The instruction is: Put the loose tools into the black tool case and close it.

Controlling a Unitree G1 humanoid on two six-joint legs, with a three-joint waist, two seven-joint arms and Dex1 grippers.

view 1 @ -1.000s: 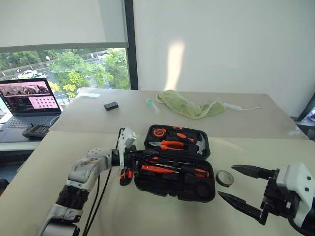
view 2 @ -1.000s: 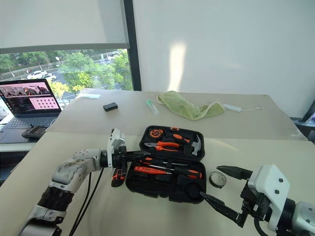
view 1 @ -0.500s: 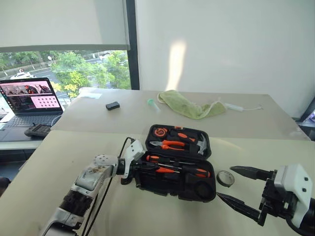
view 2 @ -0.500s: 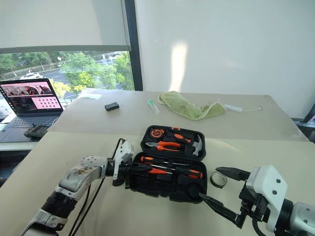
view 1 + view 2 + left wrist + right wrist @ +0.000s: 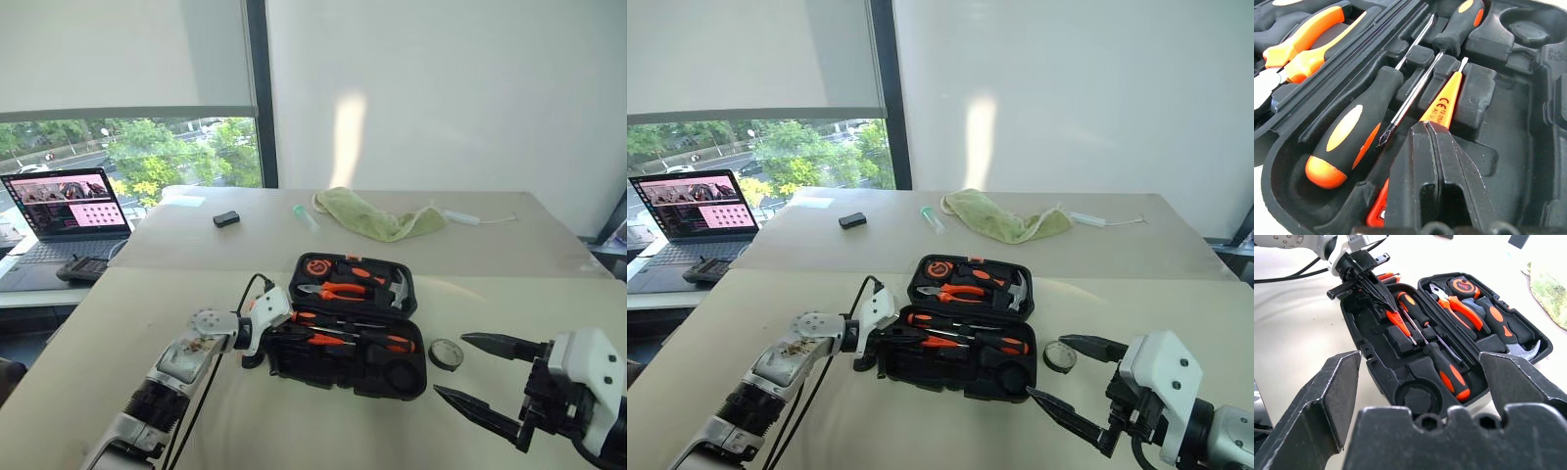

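Case, black and hinged open, lies at the centre of the left eye frame on the pale worktop. Its raised lid half holds pliers, a tape measure and a hammer; the near half holds two screwdrivers lying across it. The left gripper reaches in from the lower left to the case's left end, its jaws clenched on nothing, over a slim orange tester inside the tray. A tape roll sits on the worktop just right of the case. The right gripper hangs at the lower right, jaws spread wide and holding nothing, near the roll but apart from it. Further back are a green cloth, a small black box and, at the left edge, a laptop.

In the left wrist view, the shut black fingers are empty over the orange tester, which lies in a moulded slot. Beside it lie a screwdriver with its fat handle toward the case's rim and another's shaft.

In the right wrist view, the spread fingers frame the open case. The left gripper dips into the tray's far end over the tester. The round recess at the tray's near end is vacant.
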